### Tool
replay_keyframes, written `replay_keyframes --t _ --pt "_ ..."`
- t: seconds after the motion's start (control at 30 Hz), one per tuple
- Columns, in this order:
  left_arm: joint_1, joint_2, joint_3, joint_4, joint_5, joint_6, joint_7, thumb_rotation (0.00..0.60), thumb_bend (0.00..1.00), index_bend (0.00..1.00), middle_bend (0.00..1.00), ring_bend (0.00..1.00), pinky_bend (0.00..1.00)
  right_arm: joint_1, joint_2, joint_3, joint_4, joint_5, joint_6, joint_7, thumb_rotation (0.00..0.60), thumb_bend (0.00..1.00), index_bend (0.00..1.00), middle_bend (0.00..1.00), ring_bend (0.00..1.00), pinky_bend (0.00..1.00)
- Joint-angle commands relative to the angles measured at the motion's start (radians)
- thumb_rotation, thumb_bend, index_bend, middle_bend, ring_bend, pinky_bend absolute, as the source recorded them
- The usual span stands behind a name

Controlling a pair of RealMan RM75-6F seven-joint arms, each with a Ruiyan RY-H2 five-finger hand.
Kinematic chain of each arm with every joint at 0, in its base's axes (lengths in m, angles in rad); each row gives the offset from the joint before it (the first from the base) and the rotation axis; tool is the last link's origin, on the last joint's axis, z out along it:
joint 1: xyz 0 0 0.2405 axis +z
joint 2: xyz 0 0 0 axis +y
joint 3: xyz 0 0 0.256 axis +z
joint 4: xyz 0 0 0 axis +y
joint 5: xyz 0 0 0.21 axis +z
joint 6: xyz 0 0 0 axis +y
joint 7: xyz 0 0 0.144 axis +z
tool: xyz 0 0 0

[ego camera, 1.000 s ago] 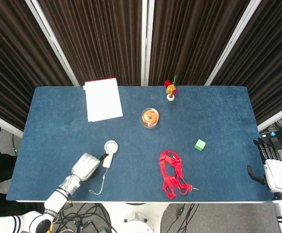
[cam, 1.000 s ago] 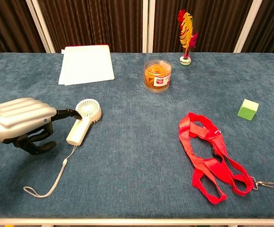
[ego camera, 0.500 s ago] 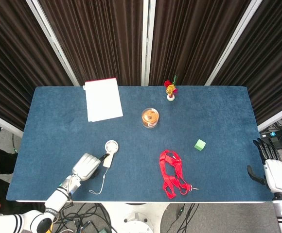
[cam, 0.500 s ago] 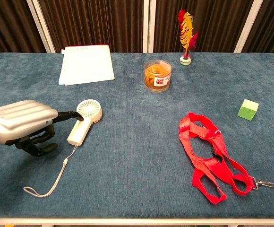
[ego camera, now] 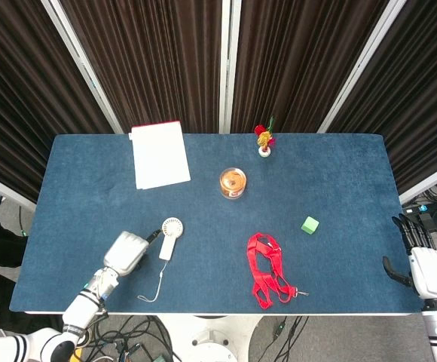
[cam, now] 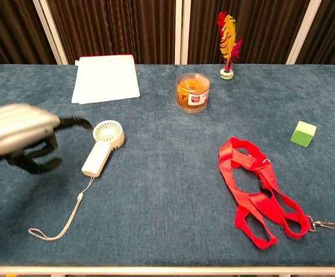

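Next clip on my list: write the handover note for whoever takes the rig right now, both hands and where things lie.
Left robot hand: blurred, holds nothing, raised just left of the small white handheld fan; no contact visible.
Right robot hand: off the right edge of the blue cloth table, fingers apart, holding nothing.
Fan lies flat, wrist cord trailing toward the front edge.
Red strap lanyard, green cube, clear jar, feather shuttlecock, white paper pad lie apart from both hands.

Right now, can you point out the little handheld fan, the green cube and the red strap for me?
handheld fan [cam: 108, 134], chest view, on the centre of its round head.
green cube [cam: 303, 133], chest view, on its front face.
red strap [ego camera: 264, 264], head view, on the middle of the looped webbing.
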Motion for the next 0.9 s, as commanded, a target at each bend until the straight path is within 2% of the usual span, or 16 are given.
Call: replay_keyframes --t 0.03,0.17,0.27,0.33,0.4,0.43,0.47,0.53,0.6,0.9 --pt "0.033 0.032 -0.012 -0.017 0.023 0.070 -0.019 0.600 0.44 0.13 0.87 0.87 0.86 0.001 0.000 -0.001 -0.001 -0.002 0.000 0.000 0.600 0.32 0.00 0.00 0.00 0.00" --pt "0.099 0.060 -0.032 0.003 0.037 0.198 -0.088 0.600 0.44 0.13 0.86 0.87 0.86 -0.001 0.000 -0.001 0.000 0.000 0.000 0.003 0.600 0.32 0.00 0.00 0.00 0.00" --pt "0.152 0.077 -0.041 0.036 0.053 0.286 -0.170 0.600 0.41 0.13 0.81 0.80 0.82 -0.001 0.001 0.000 -0.002 0.002 0.001 0.006 0.600 0.32 0.00 0.00 0.00 0.00" --pt "0.189 0.103 -0.037 0.056 0.061 0.321 -0.260 0.600 0.37 0.13 0.64 0.59 0.71 -0.002 0.002 0.002 -0.006 0.002 0.004 0.006 0.600 0.32 0.00 0.00 0.00 0.00" --pt "0.217 0.139 -0.032 0.070 0.060 0.337 -0.317 0.600 0.30 0.13 0.32 0.21 0.49 -0.004 0.000 0.003 -0.009 0.002 0.011 0.005 0.600 0.32 0.00 0.00 0.00 0.00" --pt "0.227 0.154 -0.031 0.076 0.061 0.344 -0.333 0.600 0.26 0.13 0.20 0.08 0.39 -0.005 -0.002 0.004 -0.009 0.002 0.012 0.003 0.600 0.32 0.00 0.00 0.00 0.00" --pt "0.237 0.167 -0.029 0.081 0.063 0.353 -0.348 0.600 0.23 0.13 0.13 0.03 0.33 -0.006 -0.004 0.003 -0.010 0.002 0.013 0.001 0.600 0.32 0.00 0.00 0.00 0.00" --pt "0.260 0.198 -0.024 0.084 0.059 0.364 -0.373 0.600 0.18 0.13 0.08 0.00 0.26 -0.007 -0.010 0.001 -0.011 0.001 0.014 -0.006 0.600 0.32 0.00 0.00 0.00 0.00" --pt "0.286 0.216 -0.022 0.086 0.062 0.388 -0.408 0.600 0.15 0.13 0.08 0.00 0.25 -0.008 -0.015 -0.004 -0.012 -0.003 0.013 -0.017 0.600 0.32 0.00 0.00 0.00 0.00" --pt "0.379 0.236 -0.006 0.134 0.094 0.467 -0.533 0.600 0.11 0.13 0.08 0.00 0.21 -0.010 -0.004 -0.006 -0.033 -0.011 0.025 -0.059 0.600 0.32 0.00 0.00 0.00 0.00"
